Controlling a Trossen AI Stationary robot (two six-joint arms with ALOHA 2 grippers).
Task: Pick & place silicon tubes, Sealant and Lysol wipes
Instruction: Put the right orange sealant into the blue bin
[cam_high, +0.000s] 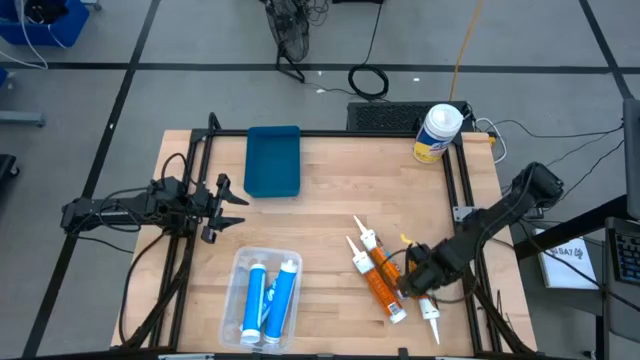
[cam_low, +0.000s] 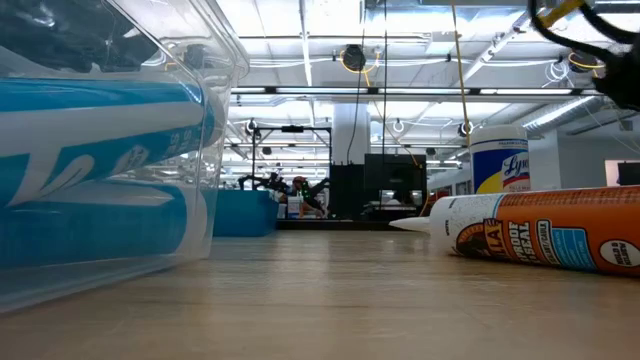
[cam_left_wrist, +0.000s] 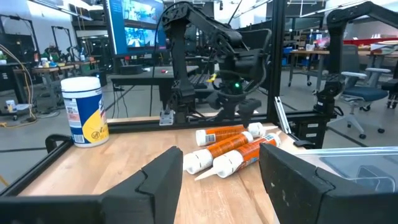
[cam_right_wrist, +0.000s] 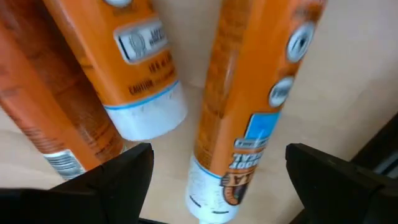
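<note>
Three orange tubes with white nozzles lie on the table at the near right. Two lie side by side. The third lies under my right gripper, its nozzle pointing at the near edge. My right gripper is open, with a finger on either side of that tube, touching nothing. The Lysol wipes canister stands upright at the far right corner. Blue tubes lie in a clear container. My left gripper is open and empty at the table's left.
A blue tray lies at the far left of the table. The black frame rails run along the table's edges. The bare wood in the middle is free room. The low view shows the clear container close by.
</note>
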